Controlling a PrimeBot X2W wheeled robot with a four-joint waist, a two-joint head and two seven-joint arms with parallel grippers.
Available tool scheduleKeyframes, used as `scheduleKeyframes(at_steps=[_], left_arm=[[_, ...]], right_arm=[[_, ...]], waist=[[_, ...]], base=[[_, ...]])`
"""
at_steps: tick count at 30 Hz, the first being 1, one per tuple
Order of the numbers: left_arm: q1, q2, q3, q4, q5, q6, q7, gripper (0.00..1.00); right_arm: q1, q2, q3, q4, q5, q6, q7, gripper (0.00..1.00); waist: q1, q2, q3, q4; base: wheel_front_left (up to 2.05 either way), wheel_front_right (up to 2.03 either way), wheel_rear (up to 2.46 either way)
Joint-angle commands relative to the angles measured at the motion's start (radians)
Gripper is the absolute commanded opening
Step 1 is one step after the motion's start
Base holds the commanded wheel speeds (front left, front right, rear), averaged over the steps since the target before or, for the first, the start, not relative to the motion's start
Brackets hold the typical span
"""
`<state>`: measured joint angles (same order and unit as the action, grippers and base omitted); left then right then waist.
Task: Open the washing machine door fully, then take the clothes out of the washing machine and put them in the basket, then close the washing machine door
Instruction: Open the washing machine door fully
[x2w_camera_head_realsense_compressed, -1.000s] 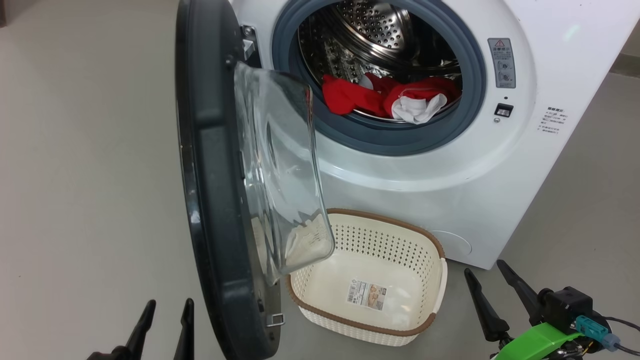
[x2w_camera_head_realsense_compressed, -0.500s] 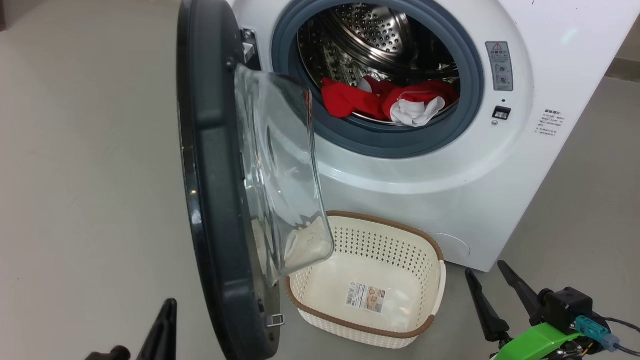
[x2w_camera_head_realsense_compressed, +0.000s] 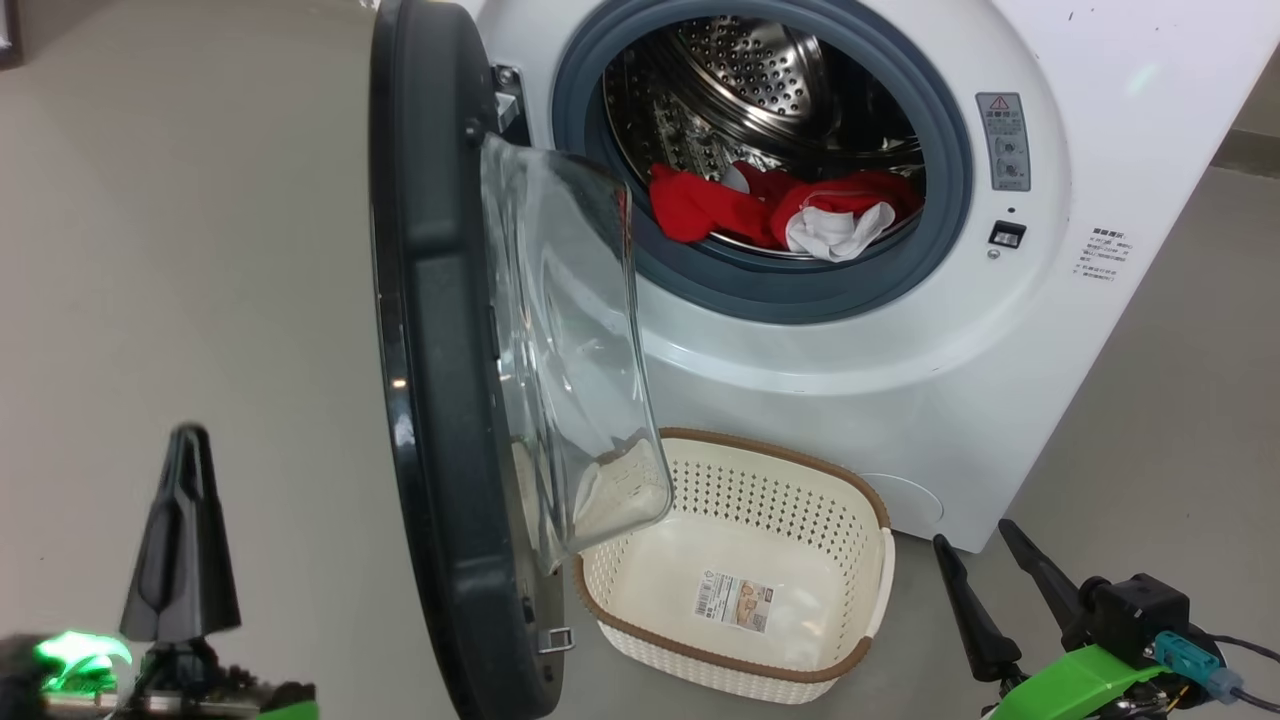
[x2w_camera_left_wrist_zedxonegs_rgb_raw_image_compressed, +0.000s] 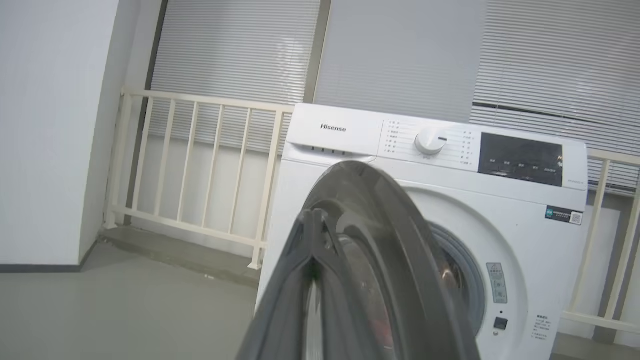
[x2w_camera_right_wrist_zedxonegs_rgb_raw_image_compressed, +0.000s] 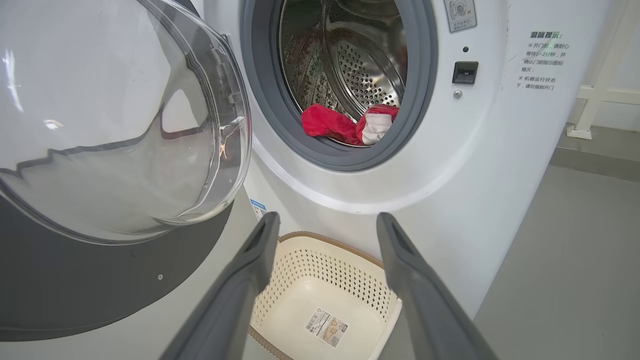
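**Left end effector**: fingers pressed together into one dark blade, holding nothing, at 8 o'clock in the head view; bare floor showed between it and the washing machine door at its 3 o'clock; no contact was evident. In the left wrist view it pointed at the door's black rim, seen edge-on.

**Right end effector**: fingers spread wide, empty, at 5 o'clock in the head view; near the right end of the basket but apart from it.

**Task items:** the door stood roughly square to the front of the washing machine, hinged at the opening's 9 o'clock, and was judged not yet fully open; its glass bowl overlapped the basket's left end in the head view. The clothes lay at 6 o'clock in the drum, against the rubber ring's lower lip. The basket sat on the floor just beside the machine's foot, holding no clothes.

**Hazards, as judged:**
1. A narrow blade pushing a glossy curved rim could skid off the edge and strike the glass or the cabinet.
2. A door left part-way could drift back across the reach path; the right arm might then knock the bowl.
3. The cloth could snag on the ring's lip, so only part would come out.
4. The basket looked small and partly masked by the bowl; trailing fabric could land on the floor.
5. The basket looked light; a brushing finger could shove it aside.
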<state>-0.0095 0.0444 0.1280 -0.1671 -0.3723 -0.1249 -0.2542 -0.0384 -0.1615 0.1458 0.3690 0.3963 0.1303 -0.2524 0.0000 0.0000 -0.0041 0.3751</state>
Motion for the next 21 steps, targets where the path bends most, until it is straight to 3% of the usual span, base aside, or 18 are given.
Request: scheduleKeyframes(at_steps=[1,5,9,15,21], left_arm=[[-0.038,0.006,0.017,-0.067,-0.007,-0.006,-0.008,0.00],[-0.028,0.006,-0.087,-0.213,0.002,-0.006,-0.008,0.00],[0.003,0.016,-0.257,-0.272,0.009,-0.006,-0.008,0.00],[0.046,0.039,-0.449,-0.235,-0.022,-0.006,0.037,0.00],[0.063,0.040,-0.494,-0.133,-0.073,-0.001,0.108,0.00]], right_arm=[[0.002,-0.015,0.017,-0.027,-0.006,0.000,-0.009,1.00],[-0.001,-0.015,0.018,-0.030,-0.006,0.000,-0.009,1.00],[-0.005,-0.016,0.021,-0.032,-0.005,0.000,-0.009,1.00],[-0.012,-0.014,0.025,-0.034,-0.006,0.000,-0.009,1.00],[-0.016,-0.011,0.025,-0.038,-0.010,0.000,-0.009,1.00]], waist=[[0.0000,0.0000,0.000,0.000],[0.0000,0.0000,0.003,-0.001],[0.0000,0.0000,0.006,-0.002],[0.0000,0.0000,0.012,-0.003],[0.0000,0.0000,0.017,-0.007]], base=[[0.00,0.00,0.00],[0.00,0.00,0.00],[0.00,0.00,0.00],[0.00,0.00,0.00],[0.00,0.00,0.00]])
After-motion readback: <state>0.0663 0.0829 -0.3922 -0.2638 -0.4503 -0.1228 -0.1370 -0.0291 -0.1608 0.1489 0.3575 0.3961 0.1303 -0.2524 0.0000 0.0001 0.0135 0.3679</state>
